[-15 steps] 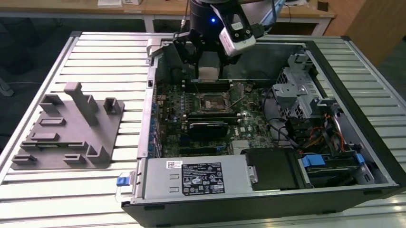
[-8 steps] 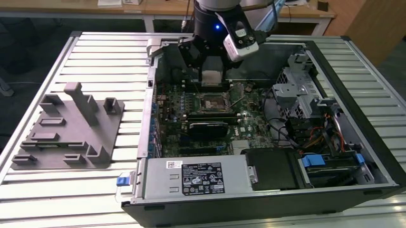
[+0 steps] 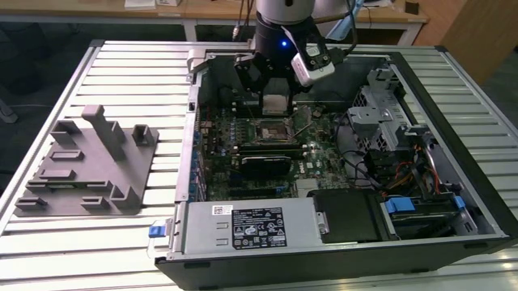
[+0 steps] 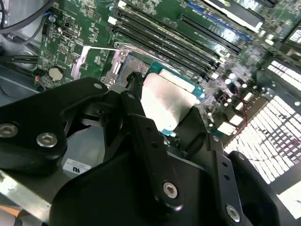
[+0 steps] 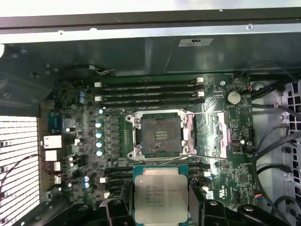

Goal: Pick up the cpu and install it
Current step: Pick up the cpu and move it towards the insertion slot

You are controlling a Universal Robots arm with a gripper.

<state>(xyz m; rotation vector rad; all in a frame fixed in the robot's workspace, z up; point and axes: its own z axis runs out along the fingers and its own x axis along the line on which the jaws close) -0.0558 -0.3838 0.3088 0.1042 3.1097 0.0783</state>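
Slatted metal desk (image 3: pixel 81 254) carrying an open computer case (image 3: pixel 486 206). The gripper (image 3: pixel 275 102) pinches the cpu (image 5: pixel 161 194) between its fingers (image 4: pixel 136 101) by opposite edges, above the motherboard near the empty socket (image 5: pixel 160 135). Probably light, rigid and fragile underneath, so an edge hold suits it.

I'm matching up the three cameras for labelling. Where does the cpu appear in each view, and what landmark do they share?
Exterior view: the cpu is held in the gripper, close above the empty socket.
Second wrist view: the cpu sits clamped at the gripper's tip, the socket just beyond it.
First wrist view: the cpu faces the camera, clamped, with the socket beyond it.
Shared landmark: the socket's silvery frame.
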